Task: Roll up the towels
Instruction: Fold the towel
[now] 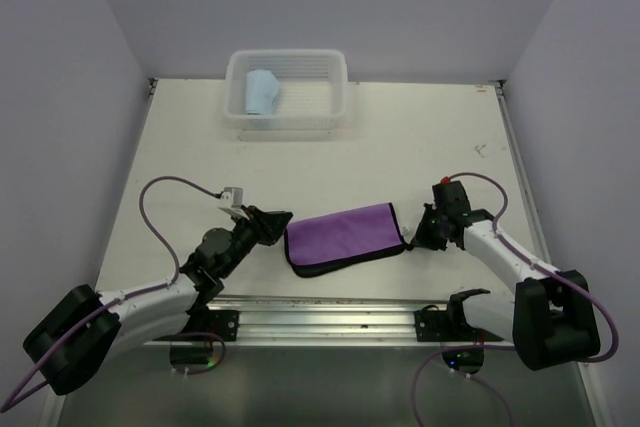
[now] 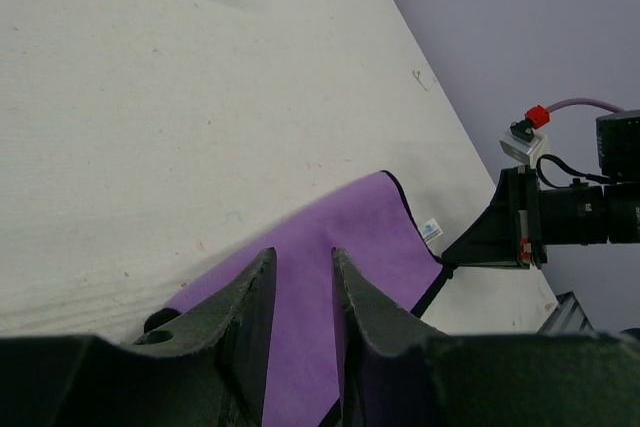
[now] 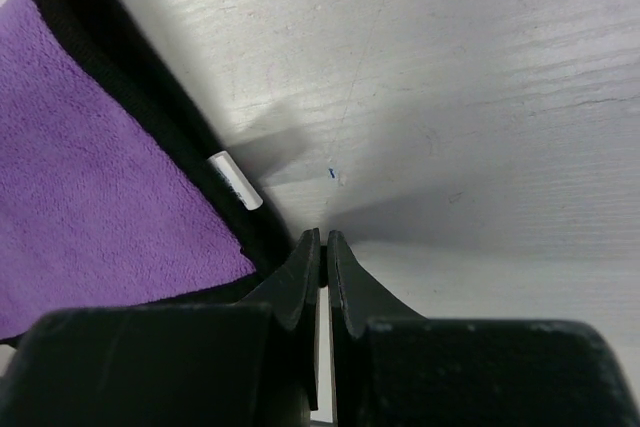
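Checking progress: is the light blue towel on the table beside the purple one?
No, the light blue towel sits inside the white basket, far from the purple towel.

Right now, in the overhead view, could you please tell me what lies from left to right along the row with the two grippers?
left gripper → purple towel → right gripper

the purple towel lay flat and unrolled on the worktop near its front edge, dark underside showing along the border, a small white tag at its right end. the light blue towel sat bundled inside the white basket at the far edge.
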`<state>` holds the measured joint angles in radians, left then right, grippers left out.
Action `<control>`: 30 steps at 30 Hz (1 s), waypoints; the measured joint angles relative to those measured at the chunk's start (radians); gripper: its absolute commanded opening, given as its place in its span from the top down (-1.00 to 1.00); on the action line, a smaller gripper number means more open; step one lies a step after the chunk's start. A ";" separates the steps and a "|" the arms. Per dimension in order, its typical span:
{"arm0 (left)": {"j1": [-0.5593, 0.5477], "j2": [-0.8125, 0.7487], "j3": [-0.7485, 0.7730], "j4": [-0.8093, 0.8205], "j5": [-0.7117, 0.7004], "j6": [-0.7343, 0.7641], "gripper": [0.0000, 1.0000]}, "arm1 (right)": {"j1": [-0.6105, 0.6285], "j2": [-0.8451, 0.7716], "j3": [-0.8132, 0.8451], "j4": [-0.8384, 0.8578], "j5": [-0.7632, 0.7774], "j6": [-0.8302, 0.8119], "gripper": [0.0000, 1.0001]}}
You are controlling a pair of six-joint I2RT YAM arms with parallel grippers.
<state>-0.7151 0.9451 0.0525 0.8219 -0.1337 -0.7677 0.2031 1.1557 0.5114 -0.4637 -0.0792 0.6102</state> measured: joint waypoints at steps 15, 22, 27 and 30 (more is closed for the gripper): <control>0.000 0.206 -0.001 -0.085 -0.003 0.000 0.70 | 0.001 0.028 0.003 0.017 0.037 0.003 0.67; 0.000 0.323 -0.001 -0.072 0.003 -0.008 0.78 | 0.002 0.021 0.003 0.014 0.050 0.002 0.52; 0.000 0.319 -0.001 -0.077 -0.003 -0.011 0.80 | 0.002 -0.005 0.006 -0.025 0.085 -0.002 0.33; 0.000 0.314 -0.001 -0.084 -0.008 -0.012 0.81 | 0.002 -0.047 0.016 -0.063 0.097 -0.008 0.21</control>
<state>-0.7151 1.2587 0.0517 0.7376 -0.1417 -0.7799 0.2047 1.1084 0.5278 -0.5262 0.0181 0.6025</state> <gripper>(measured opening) 0.101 0.361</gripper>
